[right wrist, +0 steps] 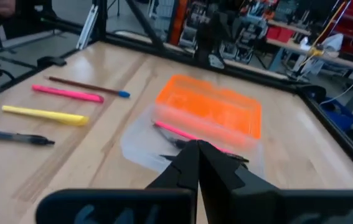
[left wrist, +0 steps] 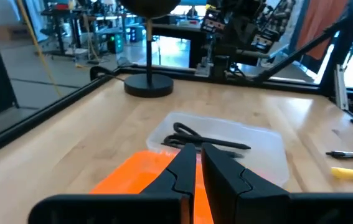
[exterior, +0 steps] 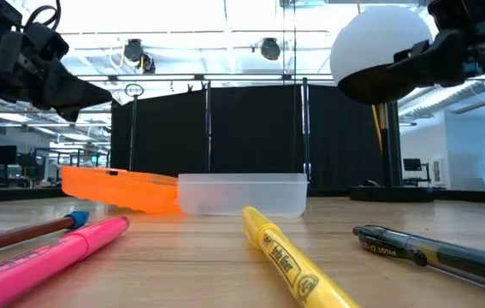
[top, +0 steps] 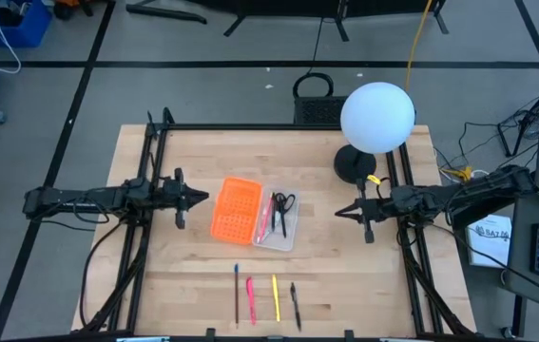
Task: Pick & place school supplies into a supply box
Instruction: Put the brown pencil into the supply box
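Scissors [top: 285, 202] with black handles and a pink pen [top: 264, 218] are lying inside the clear supply box [top: 282, 238], which is sitting near the middle of the wooden surface [top: 364, 275]. An orange perforated lid [top: 234, 209] is lying just beside the box on its left, touching its edge. Four more pens are lying in a row near the front edge of the surface, well apart from the box: a brown pencil [top: 236, 294], a pink highlighter [top: 250, 299], a yellow highlighter [top: 275, 296] and a black pen [top: 295, 305]. The right gripper [top: 339, 212] is hovering to the right of the box with its fingers pressed together, gripping nothing. The left gripper [top: 206, 198] is hovering just left of the orange lid, its fingers nearly together with a thin gap, also carrying nothing. A white globe lamp [top: 376, 117] is standing at the back right.
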Available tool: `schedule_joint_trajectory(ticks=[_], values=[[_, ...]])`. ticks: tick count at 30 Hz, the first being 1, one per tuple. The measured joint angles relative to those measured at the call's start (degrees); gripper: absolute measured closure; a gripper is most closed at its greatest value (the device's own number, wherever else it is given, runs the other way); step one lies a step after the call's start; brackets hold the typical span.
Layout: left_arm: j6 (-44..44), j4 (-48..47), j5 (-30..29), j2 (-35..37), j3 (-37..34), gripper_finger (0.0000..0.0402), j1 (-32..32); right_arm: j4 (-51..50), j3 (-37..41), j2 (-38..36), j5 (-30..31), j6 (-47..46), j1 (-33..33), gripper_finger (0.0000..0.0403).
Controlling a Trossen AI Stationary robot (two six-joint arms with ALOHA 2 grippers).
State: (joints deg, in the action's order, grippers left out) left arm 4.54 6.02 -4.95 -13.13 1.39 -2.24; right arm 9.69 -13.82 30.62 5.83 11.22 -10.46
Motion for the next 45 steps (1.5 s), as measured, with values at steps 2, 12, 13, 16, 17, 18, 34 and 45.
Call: schedule_joint_trajectory(ticks=[2,12,13,16,17,18,34,45], values=[[0.11,0.16,-1.33,0.02,0.0,0.0371,0.0,0.08,1.26,-0.71,0.01,-0.02,0.0,0.0402],[3.55,-0.58,-6.4,-0.49,5.18,0.0391,1.56,9.17,6.41,-1.13,-0.05,3.04,0.0,0.0403],[3.56,-2.08,-7.17,-1.28,7.43,0.0395,2.44,9.41,6.55,-1.13,-0.08,3.27,0.0,0.0403],[3.32,-10.62,-14.3,-5.86,15.69,0.0396,5.86,9.32,6.82,-1.13,-0.12,2.96,0.0,0.0403],[3.59,-14.15,-17.74,-8.07,19.03,0.0397,7.1,9.31,6.82,-1.13,-0.12,2.7,0.0,0.0403],[4.36,-17.53,-20.97,-10.54,22.45,0.0397,8.32,9.31,6.82,-1.13,-0.12,2.51,0.0,0.0403],[23.35,-44.01,-50.73,-42.81,57.86,0.04,25.85,1.97,6.82,-16.14,-7.45,-0.54,-0.04,0.0403],[53.11,-54.05,-45.94,-63.63,69.9,0.0401,28.63,-0.11,6.79,-19.08,-7.44,1.03,-0.04,0.0403]])
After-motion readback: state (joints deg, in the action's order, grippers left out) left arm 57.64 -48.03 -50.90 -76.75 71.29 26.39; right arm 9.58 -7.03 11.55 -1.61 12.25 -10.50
